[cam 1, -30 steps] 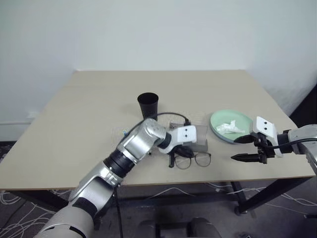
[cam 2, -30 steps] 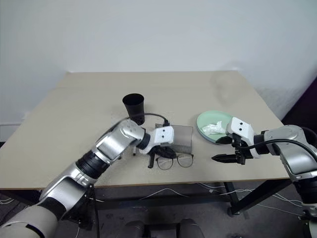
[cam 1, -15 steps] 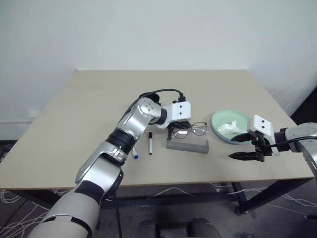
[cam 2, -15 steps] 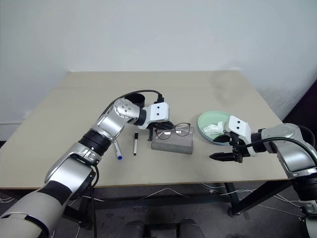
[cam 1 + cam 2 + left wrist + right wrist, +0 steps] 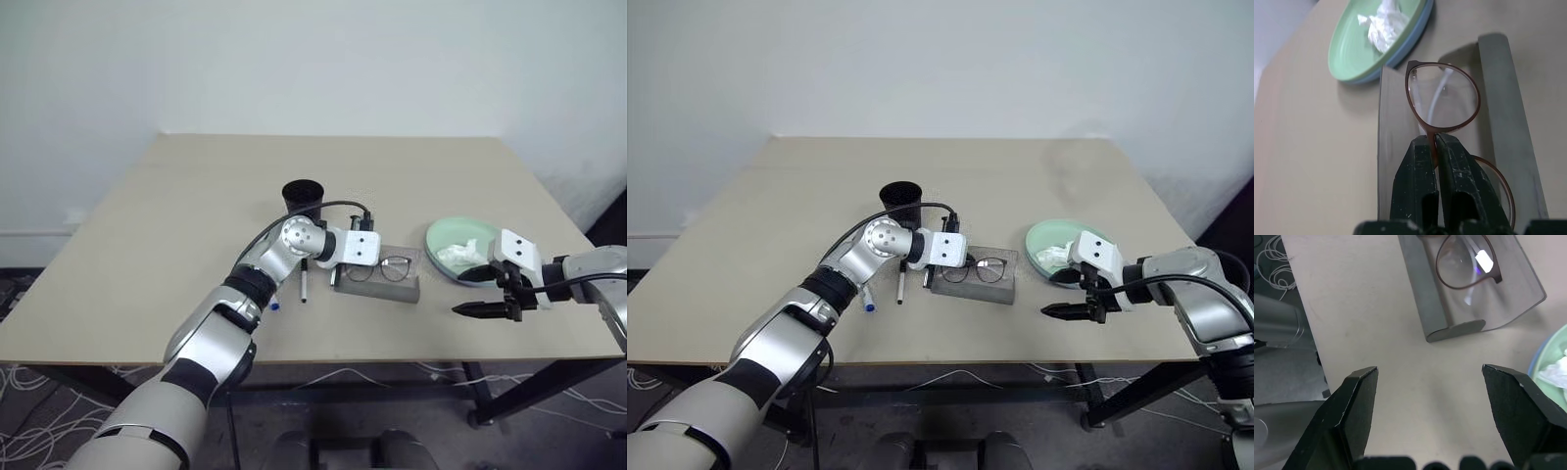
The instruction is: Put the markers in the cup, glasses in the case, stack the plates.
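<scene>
Beige table [image 5: 176, 215], plain white wall [image 5: 313, 59] behind, cables [image 5: 39, 387] (tangled) on floor

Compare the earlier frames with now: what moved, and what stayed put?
The left end effector, shut on the glasses, lifted them from the table's near edge in front of the case and carried them over its open top, where it holds them by the bridge. The right end effector stayed open near the stacked plates. The cup and the markers on the table kept their places.
</scene>
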You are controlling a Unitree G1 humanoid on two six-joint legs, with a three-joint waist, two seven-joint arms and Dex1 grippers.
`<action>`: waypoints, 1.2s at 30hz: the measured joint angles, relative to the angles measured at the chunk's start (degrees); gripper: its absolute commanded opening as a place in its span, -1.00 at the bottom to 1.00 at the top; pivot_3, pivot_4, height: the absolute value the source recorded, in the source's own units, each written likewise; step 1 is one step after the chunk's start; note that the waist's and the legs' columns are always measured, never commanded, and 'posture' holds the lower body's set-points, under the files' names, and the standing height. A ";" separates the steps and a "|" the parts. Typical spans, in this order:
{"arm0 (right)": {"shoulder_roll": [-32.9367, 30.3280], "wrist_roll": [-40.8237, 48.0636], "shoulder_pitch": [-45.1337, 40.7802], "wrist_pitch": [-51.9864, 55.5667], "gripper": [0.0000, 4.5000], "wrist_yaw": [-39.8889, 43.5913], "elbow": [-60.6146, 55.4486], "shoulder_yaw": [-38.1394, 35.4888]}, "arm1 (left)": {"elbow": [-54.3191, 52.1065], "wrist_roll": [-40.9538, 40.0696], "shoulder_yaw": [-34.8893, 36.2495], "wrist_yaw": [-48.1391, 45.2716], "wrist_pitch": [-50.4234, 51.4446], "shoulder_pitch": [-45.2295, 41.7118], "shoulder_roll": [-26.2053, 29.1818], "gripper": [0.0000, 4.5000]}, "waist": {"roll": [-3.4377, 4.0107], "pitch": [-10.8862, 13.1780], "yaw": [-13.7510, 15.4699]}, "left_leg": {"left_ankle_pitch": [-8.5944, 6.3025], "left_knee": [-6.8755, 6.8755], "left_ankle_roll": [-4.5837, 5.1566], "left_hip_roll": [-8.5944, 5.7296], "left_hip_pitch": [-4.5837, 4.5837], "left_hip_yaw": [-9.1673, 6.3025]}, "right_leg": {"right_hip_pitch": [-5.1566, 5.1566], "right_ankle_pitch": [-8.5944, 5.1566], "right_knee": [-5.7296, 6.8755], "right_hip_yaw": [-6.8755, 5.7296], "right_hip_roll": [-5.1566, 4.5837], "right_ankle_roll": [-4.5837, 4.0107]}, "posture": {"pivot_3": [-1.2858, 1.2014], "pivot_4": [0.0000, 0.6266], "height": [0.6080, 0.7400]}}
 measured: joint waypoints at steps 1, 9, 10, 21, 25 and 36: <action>0.01 0.02 0.30 0.06 0.64 -0.01 -0.26 0.00 | 0.51 0.48 0.04 0.11 -0.39 0.00 0.00 -0.99 | 0.00 0.00 0.01 | -0.01 0.04 0.02 0.00 -0.01 0.01 | 0.01 0.01 0.00 0.01 0.00 0.03 | 0.03 -1.00 1.00; 0.16 0.07 0.62 0.80 0.64 -0.40 -0.79 -0.03 | 5.30 2.81 0.25 4.86 -3.56 -0.15 -0.92 -0.99 | 0.00 0.00 -0.02 | 0.02 0.13 0.07 0.00 0.00 0.04 | 0.04 0.08 0.00 0.04 0.00 0.15 | 0.03 -1.00 1.00; 0.19 0.08 0.63 0.83 0.64 -0.46 -0.90 -0.03 | 6.55 3.30 0.26 6.31 -3.80 -0.38 -1.28 -0.99 | 0.00 0.00 0.00 | 0.02 0.14 0.07 0.00 -0.02 0.04 | 0.04 0.08 0.00 0.04 0.00 0.15 | 0.03 -1.00 1.00; 0.48 0.53 0.89 1.33 0.64 -1.16 -2.01 -0.06 | 13.65 5.95 1.33 17.60 -6.85 -5.67 -4.60 -0.99 | -0.01 0.00 0.09 | 0.01 0.16 0.08 -0.04 -0.06 0.03 | 0.02 0.13 -0.01 0.04 -0.01 0.15 | 0.03 -1.00 1.00; 0.48 0.56 1.44 1.76 0.64 -1.45 -2.41 -0.09 | 14.65 6.32 1.30 16.59 -7.77 -5.67 -5.20 -0.99 | -0.01 0.00 0.06 | 0.01 0.16 0.08 -0.04 -0.06 0.05 | 0.02 0.14 -0.01 0.05 -0.01 0.14 | 0.03 -1.00 1.00; 0.44 1.07 3.01 2.39 0.64 -2.19 -3.86 -1.26 | 5.00 -1.68 7.46 -4.18 0.83 -4.99 0.98 -0.99 | 0.00 0.00 0.01 | 0.01 0.18 0.08 -0.03 -0.07 0.06 | 0.01 0.14 0.00 0.04 -0.01 0.15 | 0.03 -1.00 1.00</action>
